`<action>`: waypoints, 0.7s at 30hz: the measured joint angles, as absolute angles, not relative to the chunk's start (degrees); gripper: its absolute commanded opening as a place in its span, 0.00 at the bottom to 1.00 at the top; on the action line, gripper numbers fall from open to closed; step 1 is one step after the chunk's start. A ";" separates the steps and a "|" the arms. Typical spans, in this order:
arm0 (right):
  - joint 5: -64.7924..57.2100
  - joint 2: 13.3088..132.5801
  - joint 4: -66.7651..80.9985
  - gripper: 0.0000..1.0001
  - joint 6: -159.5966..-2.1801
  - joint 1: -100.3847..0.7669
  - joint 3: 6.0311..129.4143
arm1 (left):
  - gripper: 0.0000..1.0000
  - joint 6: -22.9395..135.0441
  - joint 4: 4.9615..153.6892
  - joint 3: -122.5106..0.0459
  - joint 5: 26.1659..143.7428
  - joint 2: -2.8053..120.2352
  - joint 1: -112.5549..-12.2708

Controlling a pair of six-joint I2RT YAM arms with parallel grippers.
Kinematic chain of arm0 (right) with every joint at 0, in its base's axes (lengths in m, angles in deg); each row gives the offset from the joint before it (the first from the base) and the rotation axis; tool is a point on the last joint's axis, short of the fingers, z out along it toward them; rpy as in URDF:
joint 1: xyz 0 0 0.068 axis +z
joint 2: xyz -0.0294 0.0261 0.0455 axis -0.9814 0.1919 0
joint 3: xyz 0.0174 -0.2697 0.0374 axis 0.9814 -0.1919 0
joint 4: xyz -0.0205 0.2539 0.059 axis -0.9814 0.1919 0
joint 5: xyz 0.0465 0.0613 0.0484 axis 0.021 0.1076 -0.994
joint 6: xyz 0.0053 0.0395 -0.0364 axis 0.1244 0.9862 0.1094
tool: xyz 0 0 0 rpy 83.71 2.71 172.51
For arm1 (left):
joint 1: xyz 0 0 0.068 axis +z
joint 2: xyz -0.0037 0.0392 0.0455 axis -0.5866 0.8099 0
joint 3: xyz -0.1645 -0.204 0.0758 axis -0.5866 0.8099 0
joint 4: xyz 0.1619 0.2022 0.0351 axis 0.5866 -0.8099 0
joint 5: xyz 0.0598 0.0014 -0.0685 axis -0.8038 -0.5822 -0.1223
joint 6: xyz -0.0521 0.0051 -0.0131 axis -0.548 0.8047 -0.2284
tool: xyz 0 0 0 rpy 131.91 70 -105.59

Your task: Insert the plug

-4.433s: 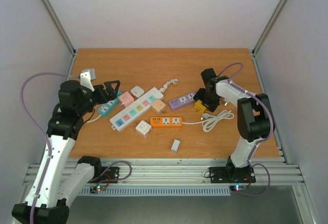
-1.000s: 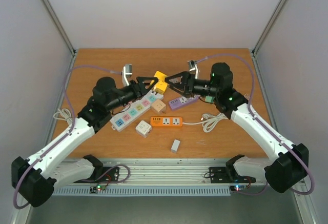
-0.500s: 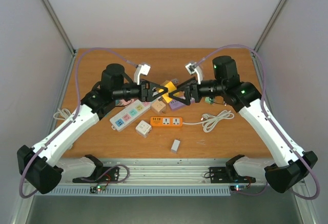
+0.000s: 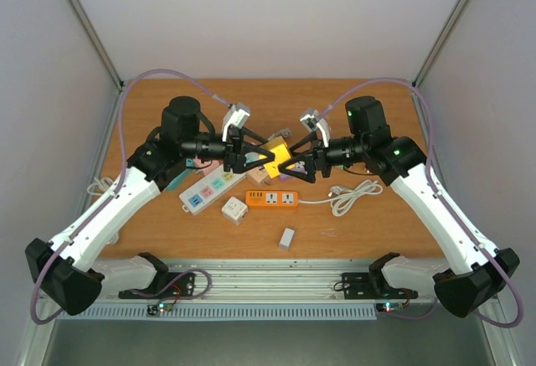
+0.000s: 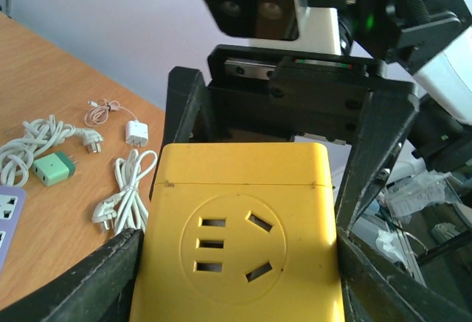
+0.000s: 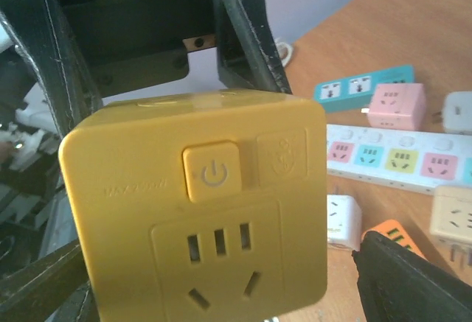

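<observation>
Top external view puts the yellow cube-shaped plastic socket adapter (image 4: 279, 155) in the air between my two hands, clear of the table, with the left gripper (image 4: 258, 158) on one side of it and the right gripper (image 4: 295, 165) on the other, tip to tip. From the left wrist camera, that hand's black fingers (image 5: 88, 285) sit hard against both flanks of the cube, so I read it as pinching the adapter. From the right wrist camera one finger (image 6: 413, 278) stands off the cube with a gap showing, so that hand looks spread, not gripping. I take this as a hand-over that has gone to the left hand, with the right now closing to take it back. I cannot see the adapter's prongs in any view, so I cannot say which way they face. Half a second ago the pair met a little farther from the bases; since then both hands and the cube have drifted nearer and lower, and now hang just beyond the orange rectangular power strip (image 4: 272, 199), with the long white strip of pastel sockets (image 4: 213, 183) under the left forearm side. A few seconds back the arms were well apart, and the right hand was down at the table by the yellow piece.
</observation>
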State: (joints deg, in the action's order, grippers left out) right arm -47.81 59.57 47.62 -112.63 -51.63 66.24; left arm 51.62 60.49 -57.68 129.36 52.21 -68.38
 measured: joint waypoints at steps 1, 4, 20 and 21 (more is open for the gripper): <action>-48.86 60.13 48.06 0.85 -112.87 -51.63 66.65 | 0.34 52.28 60.42 -57.64 129.84 52.08 -68.34; -52.62 62.28 49.68 0.78 -113.70 -51.60 68.56 | 0.34 53.89 60.49 -57.51 130.63 51.47 -68.23; -58.21 63.19 47.58 0.26 -112.61 -51.25 68.53 | 0.83 54.62 61.28 -57.14 130.19 50.16 -68.01; -57.47 62.49 46.95 0.26 -112.00 -51.21 68.03 | 0.90 54.00 61.65 -57.11 129.27 50.07 -68.25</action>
